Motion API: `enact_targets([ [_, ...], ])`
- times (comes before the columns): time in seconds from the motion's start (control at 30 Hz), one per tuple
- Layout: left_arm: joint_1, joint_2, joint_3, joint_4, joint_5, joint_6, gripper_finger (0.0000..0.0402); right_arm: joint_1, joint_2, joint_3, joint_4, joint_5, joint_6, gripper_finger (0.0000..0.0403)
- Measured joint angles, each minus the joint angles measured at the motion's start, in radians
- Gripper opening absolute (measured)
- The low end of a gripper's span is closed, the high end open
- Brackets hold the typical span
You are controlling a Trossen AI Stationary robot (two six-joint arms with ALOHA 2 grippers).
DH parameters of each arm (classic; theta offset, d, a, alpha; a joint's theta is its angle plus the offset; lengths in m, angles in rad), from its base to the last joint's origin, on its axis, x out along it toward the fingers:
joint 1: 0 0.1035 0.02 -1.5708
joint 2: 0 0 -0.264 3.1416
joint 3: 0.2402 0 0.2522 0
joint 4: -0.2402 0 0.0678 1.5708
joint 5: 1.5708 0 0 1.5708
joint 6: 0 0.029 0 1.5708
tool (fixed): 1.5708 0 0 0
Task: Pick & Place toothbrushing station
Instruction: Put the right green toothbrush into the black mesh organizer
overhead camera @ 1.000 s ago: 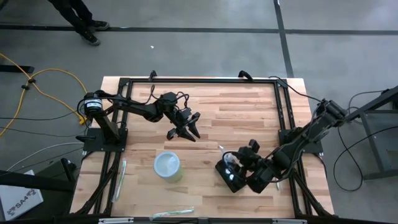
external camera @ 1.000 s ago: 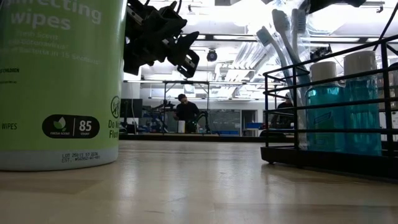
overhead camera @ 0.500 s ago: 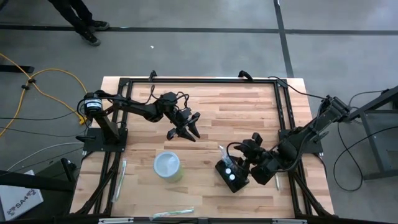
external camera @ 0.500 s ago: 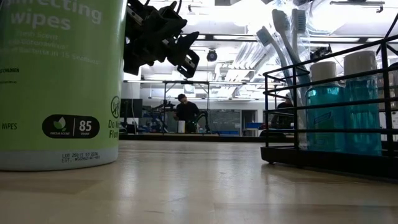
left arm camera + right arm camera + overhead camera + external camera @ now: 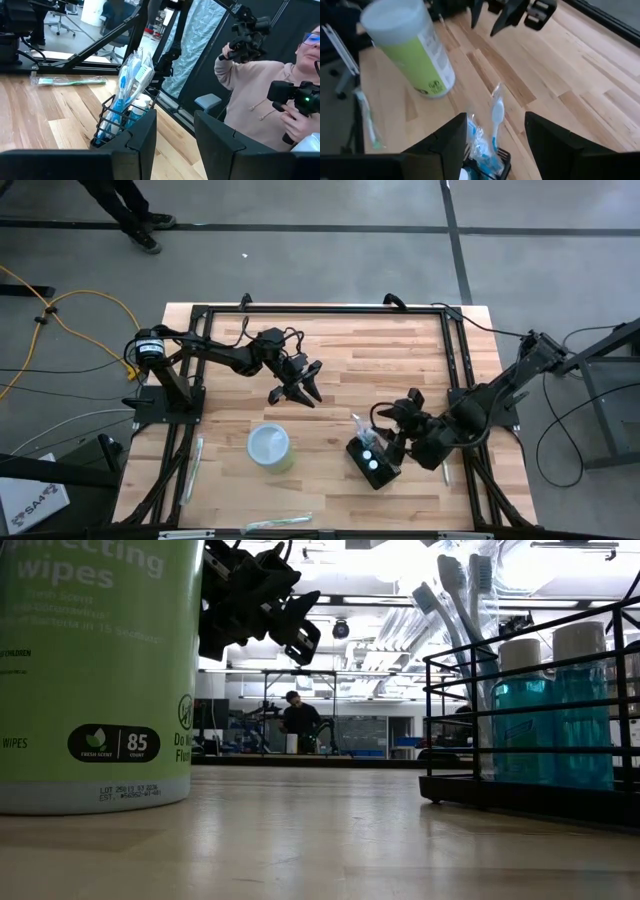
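Toothbrushing station [image 5: 372, 461], a black wire holder carrying toothbrushes and blue bottles, is standing on the table [image 5: 400, 350] right of the green wipes canister [image 5: 270, 447]. Right gripper [image 5: 392, 427] is hovering just beside it, fingers partly open, holding nothing. Left gripper [image 5: 297, 388] is waiting farther back, fingers parted.

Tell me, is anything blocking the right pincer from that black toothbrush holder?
Nothing visible does. The right pincer hangs open right beside the toothbrushing station, with only bare table around them. The wipes canister stands off to the side.
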Motion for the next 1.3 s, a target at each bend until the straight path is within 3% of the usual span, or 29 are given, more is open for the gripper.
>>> enact_targets([
  [0.27,0.000,0.000,0.000,0.004,0.013,-0.006,0.0128,-0.023,-0.101,0.000,-0.107,0.015,0.034,0.0192],
  [0.57,0.045,0.000,0.000,0.005,0.013,-0.066,0.0128,-0.026,-0.118,0.000,-0.475,-0.084,0.451,0.0192],
  [0.93,0.065,0.000,0.000,0.004,0.013,-0.070,0.0128,0.133,-0.069,0.000,-0.530,-0.204,0.801,0.0180],
  [1.3,0.062,0.000,0.000,0.004,0.014,-0.070,0.0128,0.275,0.051,0.000,-0.543,-0.279,0.979,0.0143],
])
